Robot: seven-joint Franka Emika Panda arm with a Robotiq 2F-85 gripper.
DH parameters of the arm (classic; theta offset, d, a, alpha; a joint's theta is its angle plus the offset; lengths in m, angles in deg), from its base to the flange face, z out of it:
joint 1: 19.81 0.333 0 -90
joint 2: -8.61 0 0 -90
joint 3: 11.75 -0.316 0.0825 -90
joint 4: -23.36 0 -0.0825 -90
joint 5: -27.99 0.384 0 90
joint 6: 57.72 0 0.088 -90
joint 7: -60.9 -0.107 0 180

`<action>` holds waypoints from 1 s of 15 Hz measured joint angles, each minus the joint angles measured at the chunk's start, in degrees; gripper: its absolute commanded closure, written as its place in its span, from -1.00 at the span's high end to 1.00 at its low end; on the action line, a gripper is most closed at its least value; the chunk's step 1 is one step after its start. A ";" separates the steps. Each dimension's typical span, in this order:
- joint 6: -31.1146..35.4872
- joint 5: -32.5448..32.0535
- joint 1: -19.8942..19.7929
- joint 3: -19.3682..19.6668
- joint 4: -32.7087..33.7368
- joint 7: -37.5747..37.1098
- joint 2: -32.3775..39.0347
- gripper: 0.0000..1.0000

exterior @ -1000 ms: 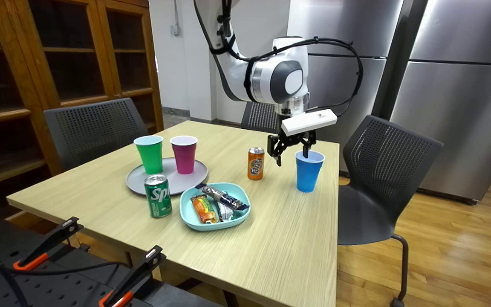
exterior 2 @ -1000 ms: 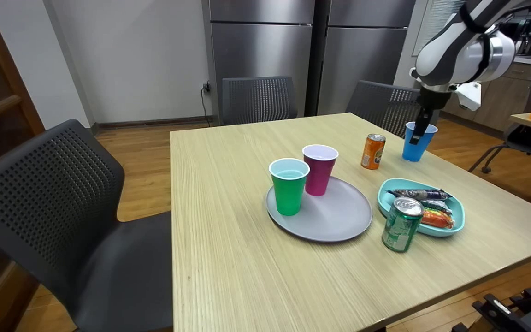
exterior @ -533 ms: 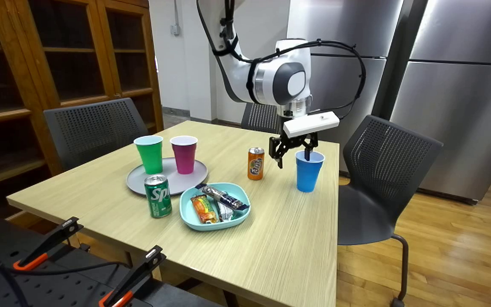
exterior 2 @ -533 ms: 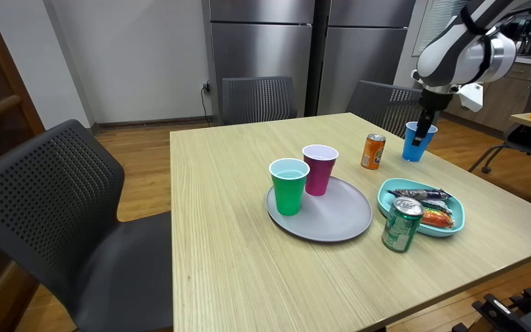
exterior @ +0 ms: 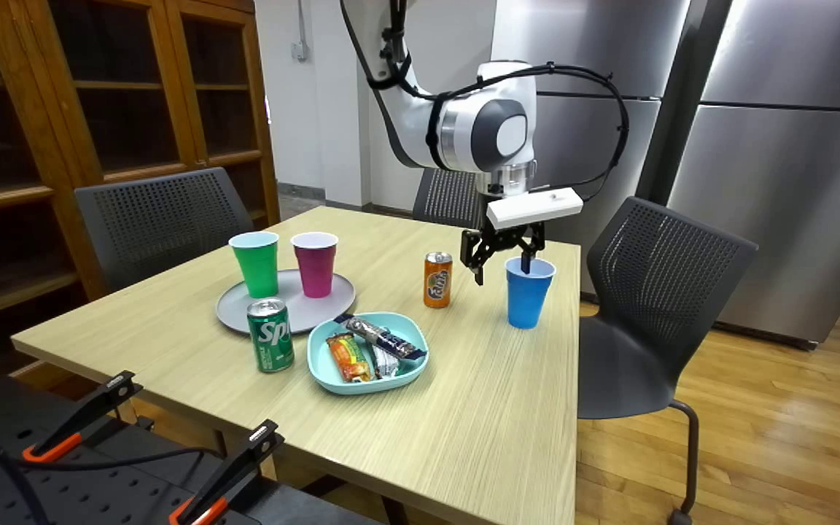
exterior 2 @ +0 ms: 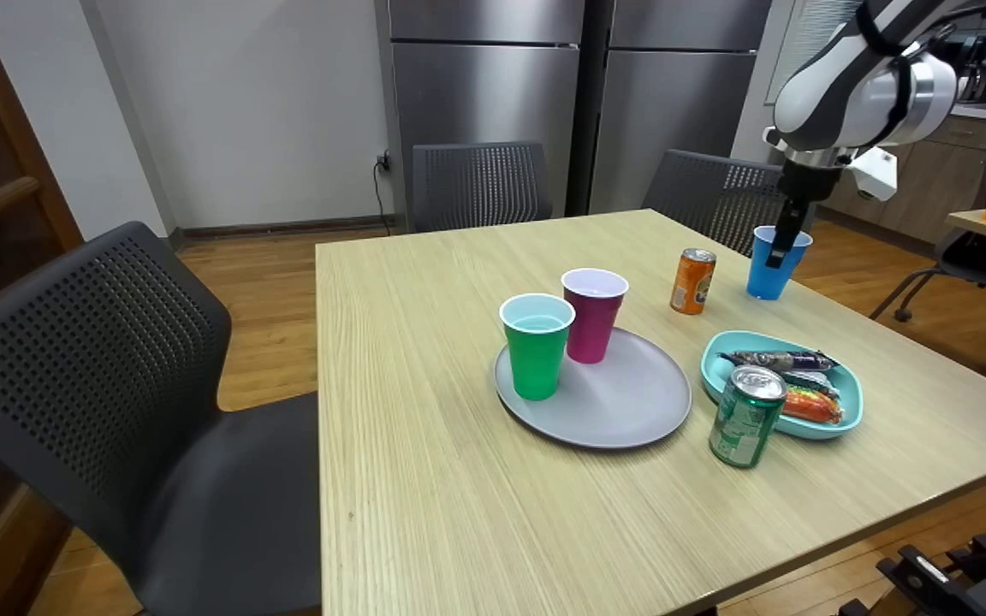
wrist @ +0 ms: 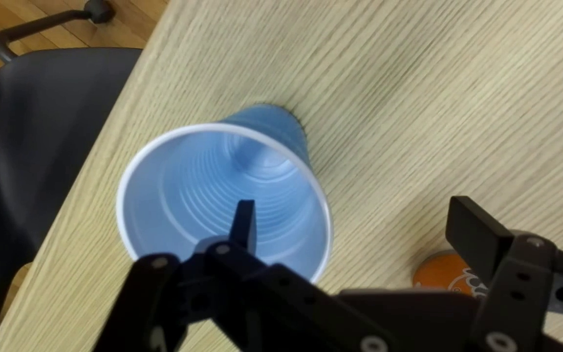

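At the back, tall steel fridges (exterior: 777, 219); off to one side, a wooden cabinet (exterior: 170, 102) with glass doors. In the middle, a pale wood table (exterior 2: 442, 479) with dark chairs (exterior 2: 108, 385) around it. Over the table, a white robot arm (exterior: 496, 138), and at its end a black claw (exterior: 502, 273) pointing down: released, with jaws spread wide. On the table, a grey plate (exterior 2: 621, 411) and, near it, a turquoise bowl (exterior: 353, 389). Below the claw, upright near the table's edge, a blue cup (exterior: 528, 306), with one finger (wrist: 246, 225) over its mouth and the other out past its rim. For the finger over the mouth, cannot tell: dipped inside or just above. On the plate, upright and close together, a green cup (exterior 2: 536, 355) and a purple cup (exterior 2: 593, 325). Between the plate and the blue cup, an upright orange can (exterior: 437, 281); just beside the bowl, a green can (exterior: 271, 339). Inside the bowl, lying loose, wrapped snacks (exterior: 383, 339).
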 measured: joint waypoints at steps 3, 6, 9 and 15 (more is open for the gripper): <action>-2.13 0.95 -0.58 -0.91 0.77 0.02 0.02 1.00; -3.10 1.63 -0.88 -1.33 1.35 0.02 0.07 1.00; -3.16 1.66 -0.94 -1.33 2.00 0.02 0.52 1.00; -3.45 1.94 -0.98 -1.33 3.52 0.02 2.17 0.98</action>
